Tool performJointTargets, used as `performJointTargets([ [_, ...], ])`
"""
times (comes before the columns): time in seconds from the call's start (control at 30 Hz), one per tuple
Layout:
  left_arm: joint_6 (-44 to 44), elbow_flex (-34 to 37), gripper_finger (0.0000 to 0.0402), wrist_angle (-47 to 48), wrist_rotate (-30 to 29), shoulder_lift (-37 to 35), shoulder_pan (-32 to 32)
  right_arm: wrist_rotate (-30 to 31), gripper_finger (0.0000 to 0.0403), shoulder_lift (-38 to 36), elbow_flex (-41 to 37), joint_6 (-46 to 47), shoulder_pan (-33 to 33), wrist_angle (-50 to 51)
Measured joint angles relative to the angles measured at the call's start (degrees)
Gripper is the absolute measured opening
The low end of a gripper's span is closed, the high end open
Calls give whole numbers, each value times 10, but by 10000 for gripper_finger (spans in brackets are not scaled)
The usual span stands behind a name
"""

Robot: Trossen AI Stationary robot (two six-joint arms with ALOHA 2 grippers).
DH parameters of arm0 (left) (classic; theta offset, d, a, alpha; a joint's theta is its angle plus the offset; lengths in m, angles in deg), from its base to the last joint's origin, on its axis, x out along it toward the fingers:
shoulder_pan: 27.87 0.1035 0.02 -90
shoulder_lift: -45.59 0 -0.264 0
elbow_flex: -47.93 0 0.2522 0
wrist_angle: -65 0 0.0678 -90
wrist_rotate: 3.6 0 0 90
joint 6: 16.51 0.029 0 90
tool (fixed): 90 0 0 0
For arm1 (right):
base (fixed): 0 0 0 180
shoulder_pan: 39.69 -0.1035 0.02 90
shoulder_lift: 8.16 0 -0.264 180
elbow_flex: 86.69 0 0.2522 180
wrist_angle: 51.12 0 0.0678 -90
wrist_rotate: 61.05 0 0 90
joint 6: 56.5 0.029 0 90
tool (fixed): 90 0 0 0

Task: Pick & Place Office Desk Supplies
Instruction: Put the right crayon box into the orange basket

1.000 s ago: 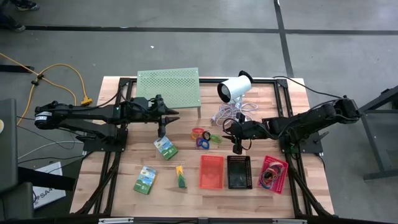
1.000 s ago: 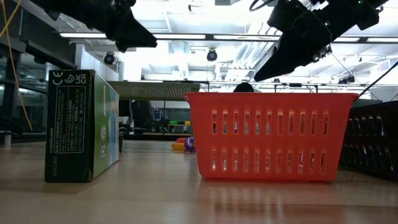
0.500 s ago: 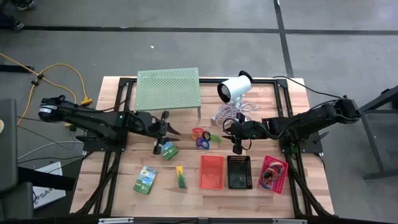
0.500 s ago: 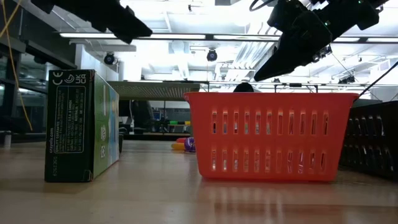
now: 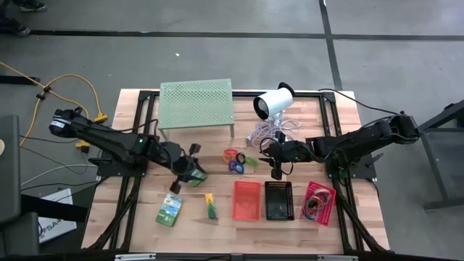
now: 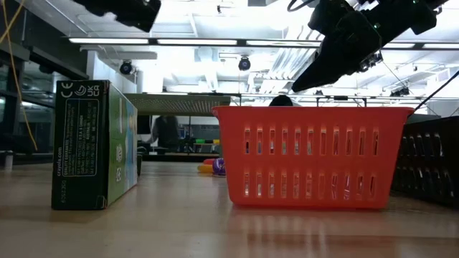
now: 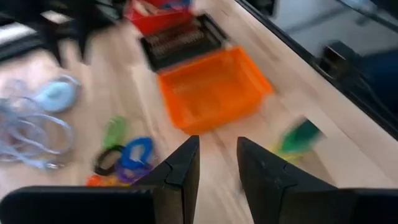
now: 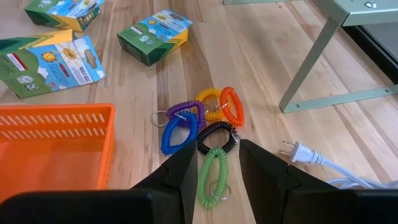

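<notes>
Seen from above, our left pincer (image 5: 190, 172), jaws narrowly parted and empty, hangs over a green pack (image 5: 194, 176) on the desk (image 5: 138, 217). Our right pincer (image 5: 277, 172), also narrowly parted, waits above the coloured loops (image 8: 200, 127). We should widen, descend squarely across the pack's short sides, then carry it toward the red basket (image 5: 246, 199).

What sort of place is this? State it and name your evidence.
Probably a robotics lab or workshop: a wooden workbench on a grey concrete floor, two arms on black frames, an extension cable trailing across the floor, and fluorescent strip lights overhead in a large open room.
</notes>
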Motion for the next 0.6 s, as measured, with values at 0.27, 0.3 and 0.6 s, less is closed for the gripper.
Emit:
performJointTargets([
  [0.27, 33, -7, 102, 34, 55, 16, -13, 0, 107, 0, 0, 0, 0, 0],
  [0.3, 34, -7, 102, 32, 64, 20, -12, 0, 107, 0, 0, 0, 0, 0],
  [0.6, 40, -8, 102, 40, 101, 33, -2, 0, 107, 0, 0, 0, 0, -1],
])
